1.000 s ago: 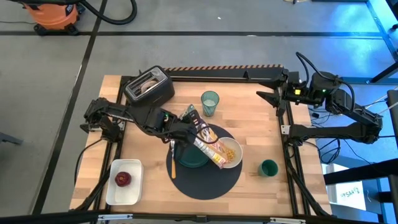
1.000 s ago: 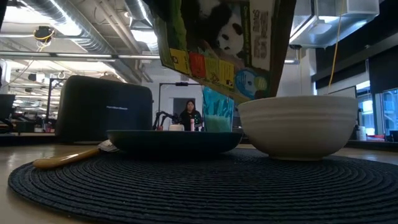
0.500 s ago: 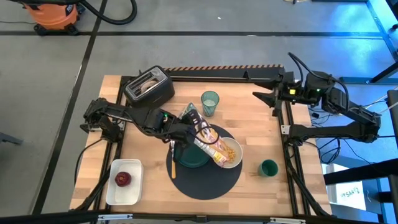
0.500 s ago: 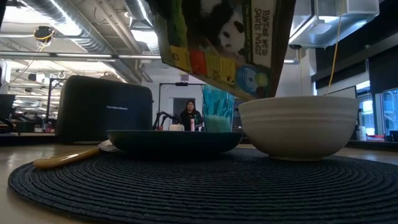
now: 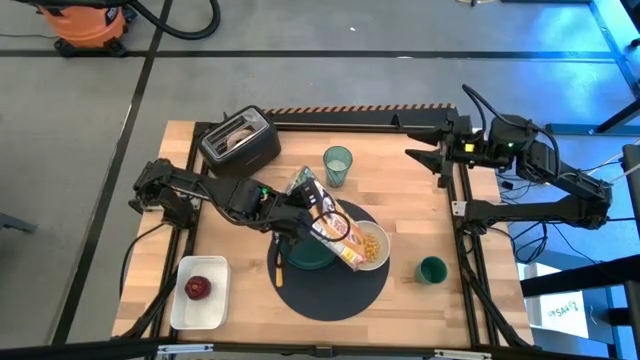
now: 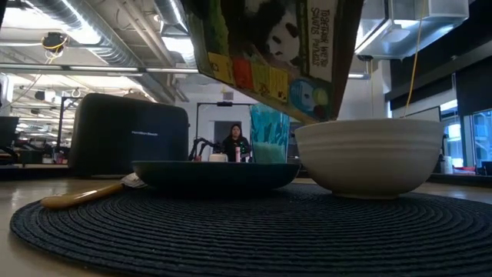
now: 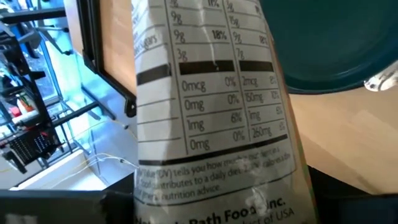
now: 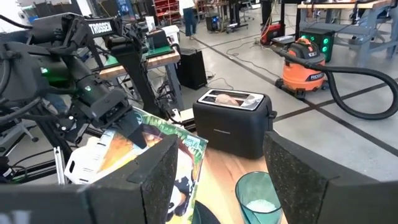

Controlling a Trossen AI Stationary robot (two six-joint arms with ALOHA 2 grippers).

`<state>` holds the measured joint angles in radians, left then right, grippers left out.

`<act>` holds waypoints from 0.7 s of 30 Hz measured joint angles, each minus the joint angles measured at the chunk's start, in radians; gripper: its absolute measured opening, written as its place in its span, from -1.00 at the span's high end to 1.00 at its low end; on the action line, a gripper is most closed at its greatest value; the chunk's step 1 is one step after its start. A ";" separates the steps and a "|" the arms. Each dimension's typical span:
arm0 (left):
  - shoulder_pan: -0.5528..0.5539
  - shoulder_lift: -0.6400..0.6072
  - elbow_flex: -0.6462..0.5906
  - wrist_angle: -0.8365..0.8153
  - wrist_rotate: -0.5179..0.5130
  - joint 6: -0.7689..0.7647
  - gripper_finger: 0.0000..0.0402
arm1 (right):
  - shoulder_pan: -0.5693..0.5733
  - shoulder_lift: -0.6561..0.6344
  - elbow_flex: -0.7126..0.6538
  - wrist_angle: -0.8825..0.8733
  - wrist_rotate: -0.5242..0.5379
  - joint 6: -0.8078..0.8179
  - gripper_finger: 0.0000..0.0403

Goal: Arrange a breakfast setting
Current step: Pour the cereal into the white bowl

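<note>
My left gripper point(image 5: 297, 221) is shut on a colourful cereal bag point(image 5: 330, 225), tilted with its mouth down over the white bowl point(image 5: 372, 246), which holds cereal. The bowl and a dark teal plate point(image 5: 303, 252) sit on the round dark mat point(image 5: 335, 290). A small utensil point(image 5: 279, 266) lies on the mat beside the plate. The green tumbler point(image 5: 338, 165) stands behind the mat. A red apple point(image 5: 197, 288) lies in the white tray point(image 5: 215, 305). My right gripper point(image 5: 425, 157) is open and empty at the far right. My left gripper holds the cereal bag near its upper end, coming from the table's left. The bag is lifted clear and slants, its lower end over the bowl. In the left wrist view the fingers show on either side of the bag's printed panel point(image 7: 217, 106).
A black toaster point(image 5: 240, 140) with a bagel in its slot stands at the far left. A small dark green cup point(image 5: 432, 269) stands on the wood to the right of the mat. A person shows far off in the room in the low view point(image 6: 234, 142).
My left gripper has turned the cereal bag a little over the bowl; in the low view the print has shifted sideways. My right gripper has gone slightly toward the table's left along the far edge.
</note>
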<state>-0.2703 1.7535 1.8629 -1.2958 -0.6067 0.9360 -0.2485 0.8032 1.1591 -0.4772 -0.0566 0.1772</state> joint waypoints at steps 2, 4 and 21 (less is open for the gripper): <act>-0.001 0.000 0.000 0.001 0.001 -0.004 0.05 | 0.000 0.000 0.000 0.002 -0.003 0.000 -0.12; -0.002 0.000 0.000 0.000 0.009 -0.011 0.05 | 0.000 -0.001 0.000 0.002 -0.006 0.000 -0.12; 0.018 -0.006 0.000 -0.036 0.098 -0.096 0.06 | 0.000 0.000 0.000 0.002 -0.007 -0.002 -0.12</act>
<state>-0.2521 1.7477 1.8629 -1.3317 -0.5084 0.8395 -0.2489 0.8028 1.1591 -0.4747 -0.0639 0.1753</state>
